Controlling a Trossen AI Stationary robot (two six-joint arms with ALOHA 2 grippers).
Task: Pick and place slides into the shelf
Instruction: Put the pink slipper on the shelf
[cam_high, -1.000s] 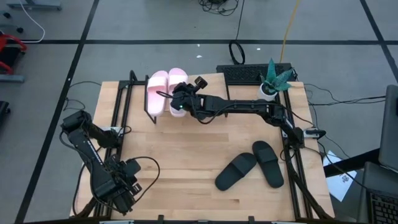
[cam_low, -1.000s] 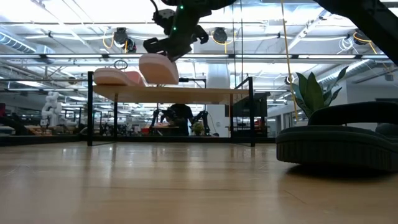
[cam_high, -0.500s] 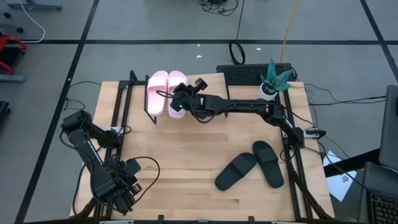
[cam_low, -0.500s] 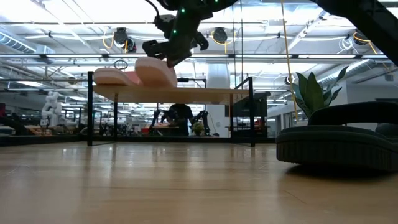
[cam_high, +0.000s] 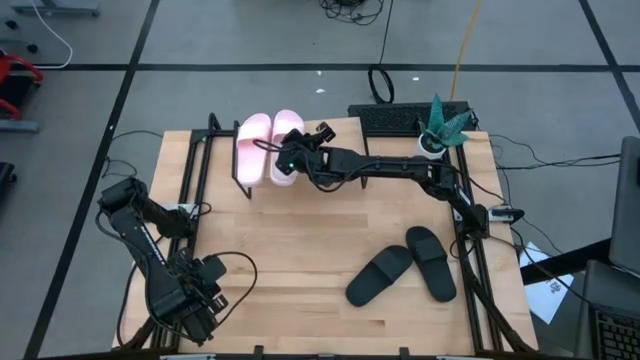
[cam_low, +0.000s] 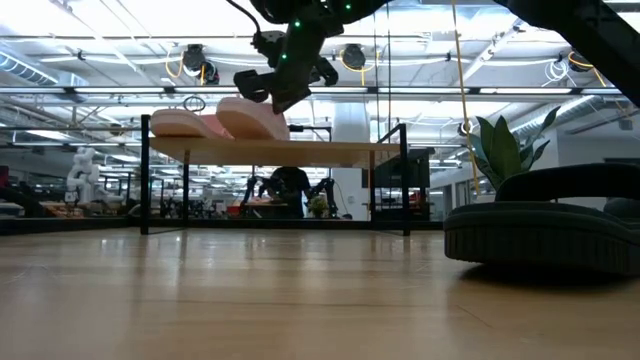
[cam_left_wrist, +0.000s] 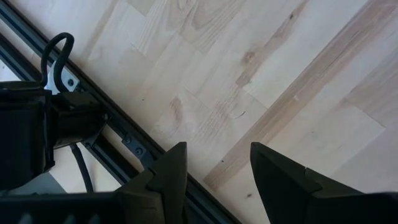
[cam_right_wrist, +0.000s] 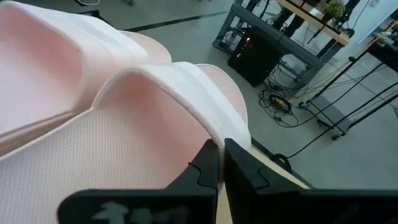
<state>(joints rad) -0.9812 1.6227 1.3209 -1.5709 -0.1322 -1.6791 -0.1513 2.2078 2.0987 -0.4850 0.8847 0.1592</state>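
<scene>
- Pale pink, the two slides lie side by side on the left end of the shelf (cam_high: 345, 130), a light-wood plank on thin black legs at the far side of the table (cam_high: 300, 250).
- The right gripper (cam_high: 291, 152) reaches across from the right arm and sits over the second pink slide (cam_high: 284, 147), the one just beside the first pink slide (cam_high: 251, 147).
- In the right wrist view the two dark fingers (cam_right_wrist: 209, 163) stand nearly together with only a thin slit between them, right at the strap of the nearer pink slide; whether they pinch it cannot be told.
- The black pair (cam_high: 404, 267) lies on the tabletop well apart from the shelf, near the right edge.
- The left gripper (cam_high: 197, 312) waits at the table's near left corner, its fingers (cam_left_wrist: 173, 168) parted over bare wood.
- A potted plant (cam_high: 441, 125) stands at the far right corner.
</scene>
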